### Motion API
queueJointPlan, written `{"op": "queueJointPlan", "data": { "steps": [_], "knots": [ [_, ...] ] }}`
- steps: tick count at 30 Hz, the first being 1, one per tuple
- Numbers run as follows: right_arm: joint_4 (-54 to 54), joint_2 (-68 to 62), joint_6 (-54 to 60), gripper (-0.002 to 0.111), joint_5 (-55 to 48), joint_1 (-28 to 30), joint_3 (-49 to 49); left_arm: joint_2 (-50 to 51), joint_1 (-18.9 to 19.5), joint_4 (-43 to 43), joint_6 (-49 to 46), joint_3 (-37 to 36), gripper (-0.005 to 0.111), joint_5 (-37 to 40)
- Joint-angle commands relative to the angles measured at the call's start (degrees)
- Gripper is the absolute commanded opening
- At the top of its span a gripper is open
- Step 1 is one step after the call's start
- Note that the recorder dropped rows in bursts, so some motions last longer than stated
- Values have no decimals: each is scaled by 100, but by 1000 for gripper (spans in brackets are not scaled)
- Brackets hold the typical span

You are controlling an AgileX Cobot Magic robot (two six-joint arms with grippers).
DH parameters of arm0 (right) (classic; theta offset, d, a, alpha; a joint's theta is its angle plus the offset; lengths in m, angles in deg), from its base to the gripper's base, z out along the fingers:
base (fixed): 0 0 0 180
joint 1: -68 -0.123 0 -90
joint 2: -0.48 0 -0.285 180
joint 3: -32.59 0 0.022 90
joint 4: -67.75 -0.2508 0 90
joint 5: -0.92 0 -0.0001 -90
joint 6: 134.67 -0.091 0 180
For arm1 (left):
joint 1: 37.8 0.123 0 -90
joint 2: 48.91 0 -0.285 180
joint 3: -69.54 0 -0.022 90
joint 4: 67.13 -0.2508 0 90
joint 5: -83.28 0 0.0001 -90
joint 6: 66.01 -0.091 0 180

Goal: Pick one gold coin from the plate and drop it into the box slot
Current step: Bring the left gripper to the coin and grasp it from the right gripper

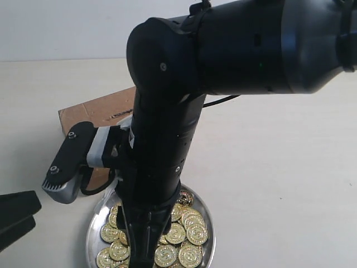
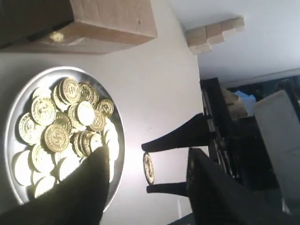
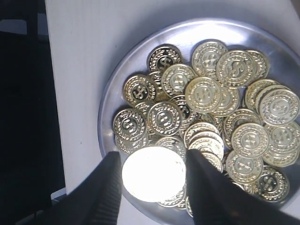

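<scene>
Free tabletop (image 1: 279,167) beside the plate (image 1: 208,222) (box (image 1: 95,111) just beyond)

Silver plate (image 3: 111,101), heaped gold coins (image 3: 203,93); one coin (image 3: 153,176) in right tool (image 3: 153,158); cardboard box (image 1: 97,111) beside.

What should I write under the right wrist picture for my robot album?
The robot's right hand pinches one shiny gold coin over a silver plate heaped with coins.

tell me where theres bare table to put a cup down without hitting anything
Widest bare patch: the table right of the plate in the exterior view. A smaller strip lies left of the box. Crowded: between box and plate, where the right arm comes down, the plate heaped with coins, and the left gripper beside it.
</scene>
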Motion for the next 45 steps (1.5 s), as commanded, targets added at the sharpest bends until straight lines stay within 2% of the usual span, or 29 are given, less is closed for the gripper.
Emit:
{"op": "queueJointPlan", "data": {
  "steps": [1,4,8,13,19,26,29,33,35,45],
  "knots": [
    [-29,68,87,27,200,-15,-30,821,0,495,-974,55,50,298],
    [-29,68,87,27,383,-15,-30,1429,0,886,-1693,81,50,461],
    [-40,68,87,27,651,-15,-30,2631,0,908,-2467,479,50,847],
    [-40,68,87,27,1010,-15,-30,4029,-2,894,-3093,1147,50,1360],
    [-28,68,87,27,1274,-15,-30,5039,-2,535,-3497,1469,50,1674],
    [-28,68,87,27,1594,-15,-30,5632,-13,782,-3909,1542,50,1939],
    [-28,68,87,27,1594,-15,-30,5826,-13,782,-3909,1785,50,2009],
    [-28,68,87,27,1635,-15,-30,6028,-313,762,-3909,1940,50,1997],
    [-28,68,87,27,1644,-15,-30,6246,-704,762,-3909,2144,50,1937],
    [-28,68,87,27,1574,-15,-30,6319,-745,669,-3898,2274,50,1728]
  ]
}}
